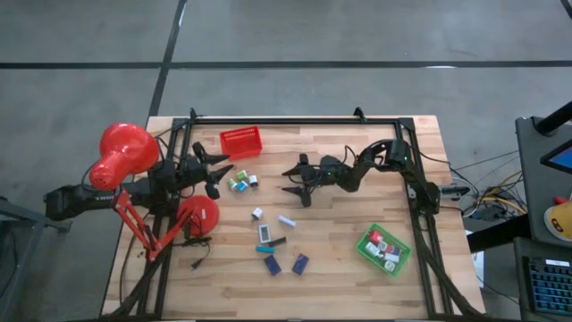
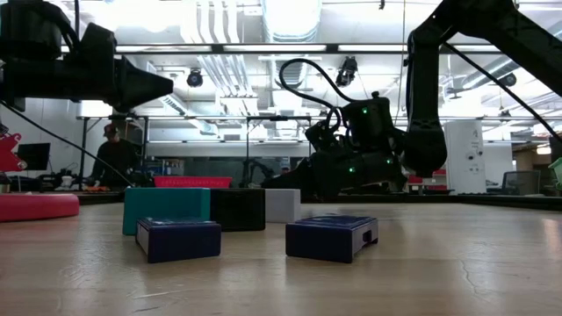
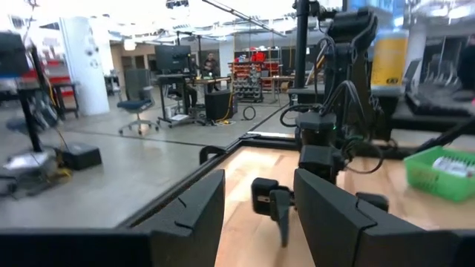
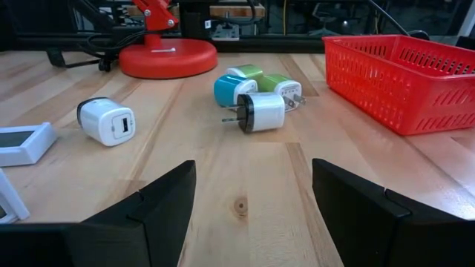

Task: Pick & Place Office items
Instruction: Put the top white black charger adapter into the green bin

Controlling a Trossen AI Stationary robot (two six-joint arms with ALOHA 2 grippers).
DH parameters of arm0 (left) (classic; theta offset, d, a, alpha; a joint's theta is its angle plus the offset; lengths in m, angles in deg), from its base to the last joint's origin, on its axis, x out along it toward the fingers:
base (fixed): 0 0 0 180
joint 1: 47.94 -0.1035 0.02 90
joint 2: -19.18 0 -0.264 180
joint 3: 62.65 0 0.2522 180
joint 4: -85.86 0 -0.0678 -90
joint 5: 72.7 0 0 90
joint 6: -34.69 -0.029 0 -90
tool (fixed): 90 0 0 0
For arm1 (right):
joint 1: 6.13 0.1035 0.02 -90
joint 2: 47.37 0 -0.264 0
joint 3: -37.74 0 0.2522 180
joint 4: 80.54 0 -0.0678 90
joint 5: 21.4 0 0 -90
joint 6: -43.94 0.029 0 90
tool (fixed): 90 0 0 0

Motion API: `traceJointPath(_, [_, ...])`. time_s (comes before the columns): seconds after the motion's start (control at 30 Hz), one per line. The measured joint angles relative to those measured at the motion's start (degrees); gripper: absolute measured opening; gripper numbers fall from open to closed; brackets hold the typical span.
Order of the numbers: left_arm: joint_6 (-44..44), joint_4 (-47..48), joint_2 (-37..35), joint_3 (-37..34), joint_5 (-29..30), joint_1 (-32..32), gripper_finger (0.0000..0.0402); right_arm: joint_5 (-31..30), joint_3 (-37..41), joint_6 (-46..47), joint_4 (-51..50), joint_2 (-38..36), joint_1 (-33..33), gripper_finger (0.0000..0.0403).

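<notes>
Small office items lie mid-table: a cluster of teal [image 4: 234, 89], green [image 4: 276, 83] and white [image 4: 261, 111] plug blocks, a lone white plug [image 4: 107, 120], and nearer the front white, black, teal and two navy blocks [image 1: 273, 265] [image 1: 300, 263]. My left gripper [image 1: 223, 176] is open, just left of the cluster [image 1: 241, 183]. My right gripper [image 1: 288, 182] is open, to the cluster's right and facing it. In the right wrist view the open gripper [image 4: 252, 200] is above bare wood, short of the plugs. Neither touches anything.
A red tray [image 1: 241, 143] sits at the far edge behind the cluster. A green tray [image 1: 384, 249] holding small pieces is at the near right. The red desk lamp [image 1: 121, 156] and its round base [image 1: 198, 215] stand on the left. Bare wood lies between the trays.
</notes>
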Motion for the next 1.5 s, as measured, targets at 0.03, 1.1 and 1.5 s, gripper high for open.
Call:
traceJointPath(0.03, [1.5,0.0,0.0,0.0,0.0,0.0,0.0168,0.0,0.0,0.0,0.0,0.0,0.0,0.0260])
traceJointPath(1.1, [1.5,16.6,26.0,9.9,-2.4,0.0,0.0192,0.0,0.0,0.0,0.0,0.0,0.0,0.0260])
traceJointPath(1.5, [-1.7,13.7,42.1,15.4,-4.0,0.0,0.0304,0.0,0.0,0.0,-0.1,0.0,0.0,0.0260])
